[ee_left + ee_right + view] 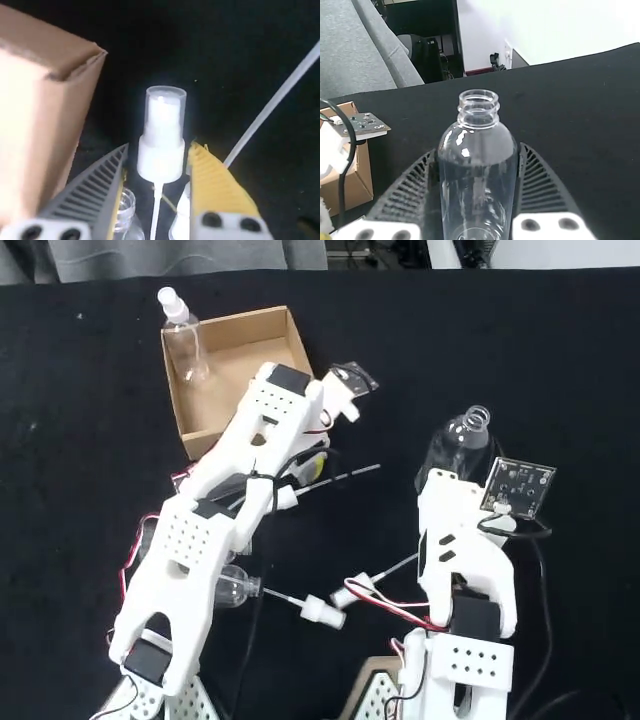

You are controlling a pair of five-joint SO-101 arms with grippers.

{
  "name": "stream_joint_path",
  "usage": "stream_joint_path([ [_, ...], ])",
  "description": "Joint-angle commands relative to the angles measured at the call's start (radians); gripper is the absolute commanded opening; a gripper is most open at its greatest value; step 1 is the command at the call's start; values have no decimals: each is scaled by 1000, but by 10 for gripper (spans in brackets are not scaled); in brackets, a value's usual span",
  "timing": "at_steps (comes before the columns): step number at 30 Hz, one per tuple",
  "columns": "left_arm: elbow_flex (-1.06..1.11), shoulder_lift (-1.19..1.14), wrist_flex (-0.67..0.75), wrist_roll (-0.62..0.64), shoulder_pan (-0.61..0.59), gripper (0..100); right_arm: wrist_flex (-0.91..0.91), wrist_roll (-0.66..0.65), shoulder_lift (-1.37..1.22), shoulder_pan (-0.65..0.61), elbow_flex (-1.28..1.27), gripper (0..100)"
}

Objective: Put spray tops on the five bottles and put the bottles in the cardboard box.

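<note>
Beside the cardboard box [240, 365], the left pincer [159, 146] is part open around a spray top [161, 132], with the thin dip tube lying free. The right pincer [477, 151] clamps an uncapped bottle [477, 172] above the bench [560, 360]. Both look light and slippery. The bottle's thin wall may dent, so a body hold suits it, and the stiff collar suits the top.

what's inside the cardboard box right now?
One clear bottle with a spray top, leaning in the far corner of the cardboard box. The floor beside it is bare. The left arm covers the box's near side, so anything there is hidden.
</note>
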State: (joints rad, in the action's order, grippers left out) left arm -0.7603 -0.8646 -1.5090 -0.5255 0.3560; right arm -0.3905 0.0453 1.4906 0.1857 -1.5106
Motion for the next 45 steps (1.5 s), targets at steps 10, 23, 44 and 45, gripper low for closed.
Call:
stream_joint_path([
  [10,-142,-3,-78,-141,28,180,29,-2,27,15,28,89],
  [23,-133,-14,-78,-137,36,113,29,-2,27,-9,27,89],
  [44,-133,71,-170,0,41,29,29,-2,27,-3,27,89],
  [45,-133,80,-172,12,38,29,29,-2,27,-3,27,89],
])
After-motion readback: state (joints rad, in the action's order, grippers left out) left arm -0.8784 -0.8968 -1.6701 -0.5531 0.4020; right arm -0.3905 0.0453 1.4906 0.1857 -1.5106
